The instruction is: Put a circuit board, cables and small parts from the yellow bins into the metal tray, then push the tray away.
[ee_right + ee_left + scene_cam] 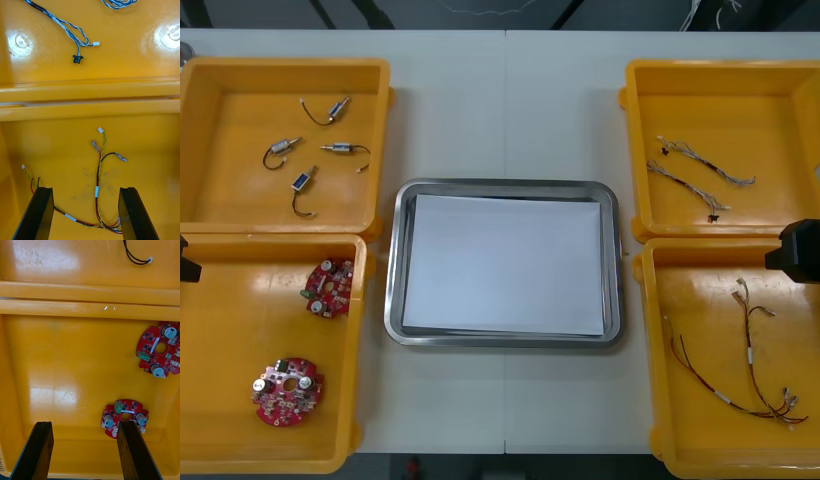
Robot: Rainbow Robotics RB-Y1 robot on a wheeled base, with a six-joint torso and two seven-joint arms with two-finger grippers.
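The metal tray (391, 300), white inside, sits mid-table between the yellow bins. Two round red circuit boards (330, 287) (286, 390) lie in the near left bin (220, 440). In the left wrist view my left gripper (85, 452) hangs open above that bin's floor, one board (125, 422) just beyond its fingers, the other board (159, 350) farther off. My right gripper (86, 213) is open over the near right bin (660, 400), its fingers straddling red and yellow cables (98, 176). Twisted blue and white cables (69, 32) lie in the far right bin (780, 80).
The far left bin (220, 210) holds several small metal parts (302, 182) with black leads. A black piece of the right arm (798, 250) shows at the right edge, and a black piece of the left arm (186, 262) at the left edge. Bin walls divide each pair.
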